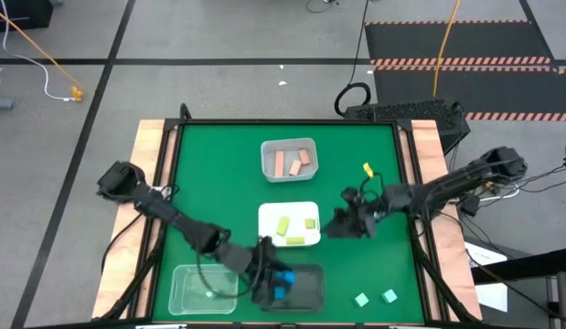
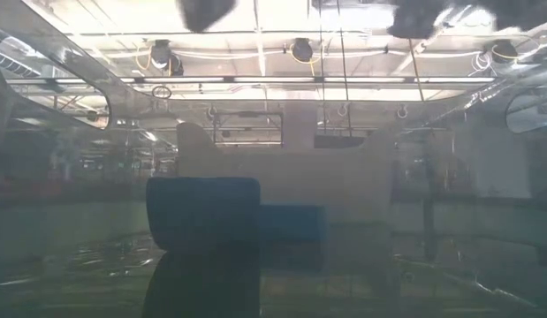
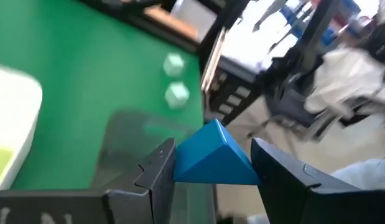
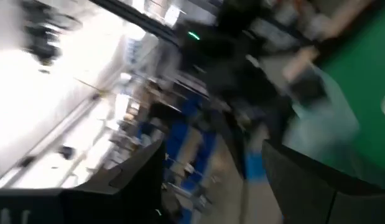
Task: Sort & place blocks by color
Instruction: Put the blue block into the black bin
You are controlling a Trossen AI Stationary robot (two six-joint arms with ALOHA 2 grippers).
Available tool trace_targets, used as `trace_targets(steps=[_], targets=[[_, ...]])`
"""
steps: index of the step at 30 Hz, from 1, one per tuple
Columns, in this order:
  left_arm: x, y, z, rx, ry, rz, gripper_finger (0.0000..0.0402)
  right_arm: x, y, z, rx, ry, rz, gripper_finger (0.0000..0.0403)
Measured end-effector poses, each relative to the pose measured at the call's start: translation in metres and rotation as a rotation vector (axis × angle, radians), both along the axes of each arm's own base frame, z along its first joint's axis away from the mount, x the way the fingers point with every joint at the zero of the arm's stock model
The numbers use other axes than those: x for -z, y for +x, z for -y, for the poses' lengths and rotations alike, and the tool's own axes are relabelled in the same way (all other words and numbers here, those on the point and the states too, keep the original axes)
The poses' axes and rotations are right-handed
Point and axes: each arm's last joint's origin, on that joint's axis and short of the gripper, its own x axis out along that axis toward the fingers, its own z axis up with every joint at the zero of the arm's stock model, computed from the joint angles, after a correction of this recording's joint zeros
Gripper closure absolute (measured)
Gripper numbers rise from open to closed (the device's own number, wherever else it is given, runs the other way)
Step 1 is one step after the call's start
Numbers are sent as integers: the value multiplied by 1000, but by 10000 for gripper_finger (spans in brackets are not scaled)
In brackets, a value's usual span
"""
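My left gripper [image 1: 270, 280] is at the near edge, over the left end of the black tray [image 1: 305, 291], shut on a blue block [image 3: 212, 158]. Blue blocks also show in the low view [image 2: 202, 212]. My right gripper [image 1: 340, 225] is open and empty, just right of the white tray [image 1: 264, 212], which holds yellow-green blocks [image 1: 296, 226]. Salmon pink blocks [image 1: 293, 163] lie in the light grey tray [image 1: 267, 151] at the far middle. Two mint blocks [image 1: 375, 297] lie on the green mat at the near right. One mint block [image 1: 209, 293] lies in the clear tray [image 1: 177, 279] at the near left. My left gripper pinches the blue block between its two fingers [image 3: 156, 169], which are on two opposite sides of it [image 3: 183, 167]. The block sits tilted, with one corner [image 3: 215, 126] pointing away from the wrist. I cannot tell whether it touches the black tray below.
The green mat [image 1: 218, 183] is bare to the left of the trays and at the far right. A small yellow thing [image 1: 367, 169] shows by the right arm. Wooden table borders [image 1: 150, 155] run down both sides.
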Motion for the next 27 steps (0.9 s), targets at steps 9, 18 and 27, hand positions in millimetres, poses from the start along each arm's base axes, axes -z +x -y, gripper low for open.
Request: trace_targets(steps=[9,18,27], targets=[[7,-18,23,-40,108,-30,209,30,-31,-63,19,23,-351,155],[12,-17,25,1,221,-7,213,32,-62,-97,76,87,-386,188],[42,-12,38,31,276,-33,209,39,-72,-103,74,74,-453,197]])
